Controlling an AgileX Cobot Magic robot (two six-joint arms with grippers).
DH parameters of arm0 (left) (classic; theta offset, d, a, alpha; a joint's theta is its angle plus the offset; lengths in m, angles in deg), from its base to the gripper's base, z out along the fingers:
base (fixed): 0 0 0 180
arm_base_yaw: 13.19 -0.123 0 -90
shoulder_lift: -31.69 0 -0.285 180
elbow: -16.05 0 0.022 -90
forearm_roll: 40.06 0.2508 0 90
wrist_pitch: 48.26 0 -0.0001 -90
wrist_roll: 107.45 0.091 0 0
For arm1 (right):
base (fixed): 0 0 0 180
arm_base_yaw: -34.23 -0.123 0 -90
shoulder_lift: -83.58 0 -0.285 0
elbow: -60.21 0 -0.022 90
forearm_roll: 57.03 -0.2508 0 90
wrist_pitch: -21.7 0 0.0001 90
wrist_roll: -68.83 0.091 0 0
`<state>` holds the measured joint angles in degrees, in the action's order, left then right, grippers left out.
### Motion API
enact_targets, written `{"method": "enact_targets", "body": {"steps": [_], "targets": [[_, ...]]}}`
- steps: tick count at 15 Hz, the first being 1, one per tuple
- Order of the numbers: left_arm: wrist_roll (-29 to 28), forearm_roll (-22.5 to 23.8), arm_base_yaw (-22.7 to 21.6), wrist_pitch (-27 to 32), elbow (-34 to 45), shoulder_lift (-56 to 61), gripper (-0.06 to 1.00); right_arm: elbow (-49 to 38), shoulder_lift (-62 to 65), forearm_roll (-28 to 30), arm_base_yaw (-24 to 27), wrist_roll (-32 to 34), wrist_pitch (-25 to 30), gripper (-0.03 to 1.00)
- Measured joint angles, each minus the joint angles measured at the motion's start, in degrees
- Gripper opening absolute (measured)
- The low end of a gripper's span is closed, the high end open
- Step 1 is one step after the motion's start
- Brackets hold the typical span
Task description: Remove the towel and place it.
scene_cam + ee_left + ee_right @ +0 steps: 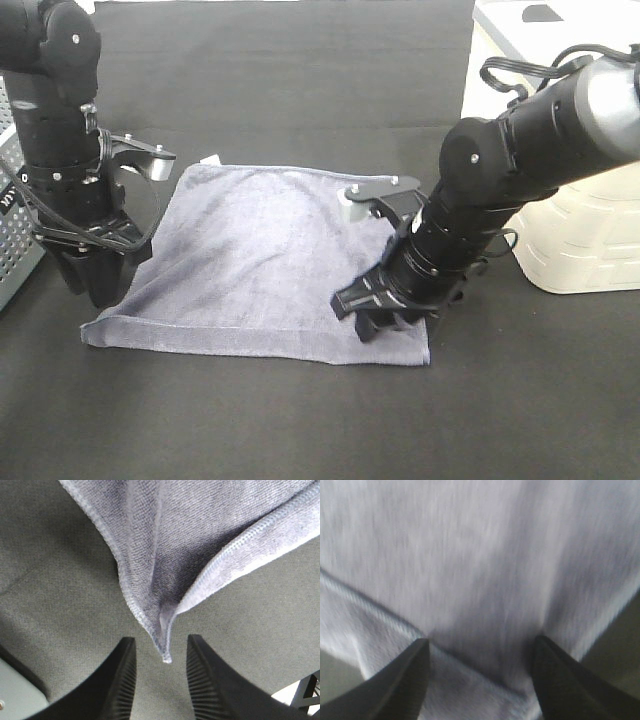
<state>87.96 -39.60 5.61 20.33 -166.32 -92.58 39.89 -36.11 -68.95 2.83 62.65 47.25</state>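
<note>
The bluish-grey towel (pixel 260 260) lies spread flat on the black table, with a small white tag (pixel 210 160) at its far left corner. My left gripper (pixel 95 282) points down at the towel's near left corner. In the left wrist view the left gripper (pixel 161 646) is open, and the towel's (pixel 190 540) hemmed, slightly raised corner points into the gap between the fingers (pixel 120 680). My right gripper (pixel 385 318) is down on the towel's near right corner. In the blurred right wrist view it (pixel 481 641) is open, with towel (pixel 480 555) cloth between its fingers (pixel 410 680).
A white plastic container (pixel 570 230) stands at the right, close behind my right arm. A grey perforated basket (pixel 15 235) shows at the left edge beside my left arm. The black table (pixel 300 70) stretches beyond the towel.
</note>
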Motion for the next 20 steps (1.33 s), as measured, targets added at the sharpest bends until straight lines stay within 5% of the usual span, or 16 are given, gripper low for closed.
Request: {"method": "enact_targets", "body": {"steps": [5, 9, 15, 20], "targets": [[0.0, 0.0, 0.0, -0.17, 0.0, 0.0, 0.33, -1.89, 1.38, 2.18, 0.0, 0.0, 12.49, 0.57], [0.0, 0.0, 0.0, -0.17, 0.0, 0.0, 0.33, -5.39, 4.35, 2.18, 0.0, -0.17, 15.47, 0.57], [-1.32, 0.0, 0.0, -0.17, 0.0, 0.0, 0.33, -4.35, 8.77, 1.89, 0.0, -1.43, 0.29, 0.57], [-1.49, -0.46, 0.0, -0.17, 0.0, 0.0, 0.33, -2.18, 0.92, 2.06, 0.0, -0.97, -5.84, 0.57]]}}
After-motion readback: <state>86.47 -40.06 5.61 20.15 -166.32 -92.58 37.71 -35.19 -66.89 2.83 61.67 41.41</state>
